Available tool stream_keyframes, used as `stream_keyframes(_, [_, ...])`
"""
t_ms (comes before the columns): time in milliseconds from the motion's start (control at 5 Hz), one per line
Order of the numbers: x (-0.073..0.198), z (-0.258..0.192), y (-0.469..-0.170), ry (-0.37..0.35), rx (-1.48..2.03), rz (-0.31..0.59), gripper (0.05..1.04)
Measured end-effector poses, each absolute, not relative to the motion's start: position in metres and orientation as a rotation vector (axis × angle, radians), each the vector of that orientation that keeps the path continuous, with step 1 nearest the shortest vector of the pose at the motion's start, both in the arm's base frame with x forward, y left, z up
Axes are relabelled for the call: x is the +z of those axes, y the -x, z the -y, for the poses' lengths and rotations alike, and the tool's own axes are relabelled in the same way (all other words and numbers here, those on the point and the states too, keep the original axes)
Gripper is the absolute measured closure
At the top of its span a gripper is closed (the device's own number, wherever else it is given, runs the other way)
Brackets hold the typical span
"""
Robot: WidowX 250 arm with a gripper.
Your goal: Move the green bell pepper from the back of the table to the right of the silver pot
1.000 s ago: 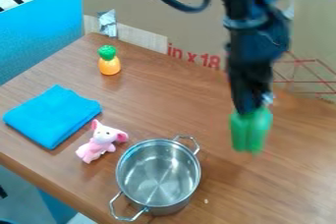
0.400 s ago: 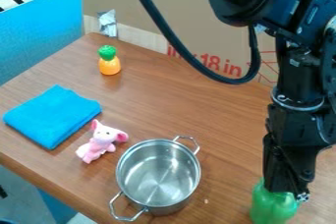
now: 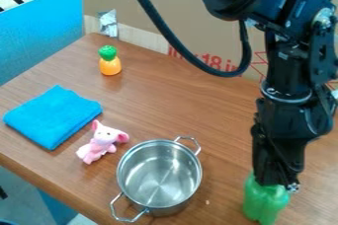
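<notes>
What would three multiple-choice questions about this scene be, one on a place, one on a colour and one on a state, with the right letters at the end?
1. Where is the pink toy?
A. Between the blue cloth and the metal pot
B. Inside the metal pot
C. On top of the blue cloth

2. What colour is the object held by the gripper?
A. Orange
B. Pink
C. Green

3. How does the blue cloth lie?
A. Crumpled in the pot
B. Folded flat on the table
C. Draped over a pot handle

Answers:
1: A, the toy sits on the table with the cloth on one side and the pot on the other.
2: C, green shows just below the black gripper.
3: B, the cloth makes a flat, neat rectangle.
</notes>
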State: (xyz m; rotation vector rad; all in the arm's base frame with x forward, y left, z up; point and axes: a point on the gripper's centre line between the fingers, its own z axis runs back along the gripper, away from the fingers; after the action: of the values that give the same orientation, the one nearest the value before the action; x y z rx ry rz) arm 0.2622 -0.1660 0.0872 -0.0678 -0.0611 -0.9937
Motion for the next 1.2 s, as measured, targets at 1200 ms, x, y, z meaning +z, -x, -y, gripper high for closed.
stream_keyframes(1200, [0.16, -0.019, -0.348, 0.145, -0.191, 0.273, 0.076])
